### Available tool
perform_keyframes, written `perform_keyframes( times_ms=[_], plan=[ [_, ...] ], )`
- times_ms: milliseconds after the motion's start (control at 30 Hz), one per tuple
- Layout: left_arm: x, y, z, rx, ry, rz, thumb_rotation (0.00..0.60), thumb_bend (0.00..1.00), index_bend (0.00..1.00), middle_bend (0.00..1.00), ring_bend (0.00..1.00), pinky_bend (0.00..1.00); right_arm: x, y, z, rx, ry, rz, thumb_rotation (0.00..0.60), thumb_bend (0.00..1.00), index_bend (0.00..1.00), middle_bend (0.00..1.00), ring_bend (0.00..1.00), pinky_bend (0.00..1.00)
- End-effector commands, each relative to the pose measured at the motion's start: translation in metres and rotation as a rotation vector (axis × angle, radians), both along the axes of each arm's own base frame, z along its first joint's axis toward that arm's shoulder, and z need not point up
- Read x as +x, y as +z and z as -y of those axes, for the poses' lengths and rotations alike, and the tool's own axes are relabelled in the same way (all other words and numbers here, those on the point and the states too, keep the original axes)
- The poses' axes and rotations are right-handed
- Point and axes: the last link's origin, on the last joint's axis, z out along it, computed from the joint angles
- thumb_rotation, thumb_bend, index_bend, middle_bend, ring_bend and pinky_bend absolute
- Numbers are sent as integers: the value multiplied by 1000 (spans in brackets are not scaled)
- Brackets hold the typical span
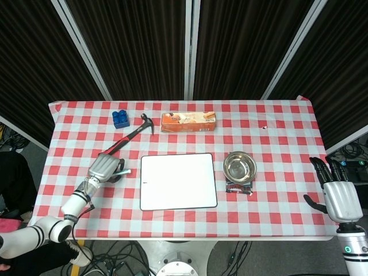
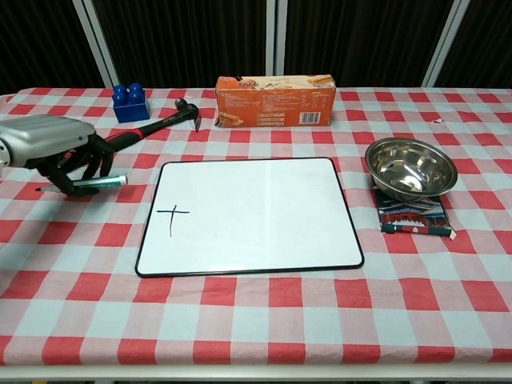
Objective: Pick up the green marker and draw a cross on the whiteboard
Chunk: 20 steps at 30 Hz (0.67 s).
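Observation:
My left hand (image 2: pixel 60 148) grips the green marker (image 2: pixel 102 183) low over the tablecloth, a little left of the whiteboard (image 2: pixel 264 216). The marker lies nearly level, its capless tip pointing left under the hand. A small black cross (image 2: pixel 173 212) is drawn near the board's left edge. From the head view, the left hand (image 1: pixel 103 168) sits just left of the whiteboard (image 1: pixel 181 181), with the marker (image 1: pixel 121 171) poking out toward the board. My right hand (image 1: pixel 335 195) hangs past the table's right edge, fingers spread and holding nothing.
A red-handled hammer (image 2: pixel 132 136) lies just behind the left hand. A blue block (image 2: pixel 130 102) and an orange box (image 2: pixel 274 101) stand at the back. A metal bowl (image 2: pixel 410 166) and a dark packet (image 2: pixel 414 218) sit right of the board.

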Motion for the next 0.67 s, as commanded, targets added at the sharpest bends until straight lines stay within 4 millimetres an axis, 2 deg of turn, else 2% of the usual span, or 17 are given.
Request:
perform_keyframes(
  times_ms=[33, 100, 167, 267, 333, 400, 433, 533, 600, 667],
  plan=[
    [-9, 11, 9, 20, 37, -58, 600, 243, 202, 300, 432, 792, 0, 0, -1, 0, -2, -1, 600, 85, 0, 99, 0, 87],
    [-9, 22, 11, 65, 25, -64, 600, 222, 150, 229, 348, 680, 0, 2, -1, -6, -4, 0, 600, 85, 0, 99, 0, 87],
    [-11, 37, 14, 110, 40, -31, 600, 210, 145, 218, 331, 591, -1, 6, -1, -22, -9, 8, 600, 85, 0, 99, 0, 88],
    [-18, 72, 18, 209, 67, 68, 600, 208, 152, 221, 331, 570, -5, 7, 1, -31, -24, 13, 600, 85, 0, 99, 0, 87],
    [-34, 103, 23, 316, 94, 123, 600, 205, 162, 227, 331, 562, -5, 5, 2, -16, -25, 17, 600, 86, 0, 98, 0, 88],
    [-54, 129, 30, 401, 125, 135, 600, 193, 172, 230, 301, 483, -7, 4, 3, -3, -24, 23, 600, 88, 0, 98, 0, 88],
    [-69, 144, 36, 454, 142, 119, 600, 188, 175, 230, 280, 443, -8, 4, 3, -1, -25, 26, 600, 89, 0, 98, 0, 88],
    [-95, 169, 62, 541, 155, 56, 600, 173, 176, 224, 161, 269, -10, 5, 2, -12, -17, 34, 600, 92, 0, 88, 0, 88],
    [-107, 176, 82, 565, 175, 35, 600, 172, 175, 216, 118, 191, -9, 5, 1, -19, -4, 45, 600, 96, 0, 82, 0, 88],
    [-104, 171, 105, 580, 191, 54, 600, 172, 175, 212, 113, 167, -7, 4, -1, -14, 11, 56, 600, 98, 0, 79, 0, 88]
  ],
)
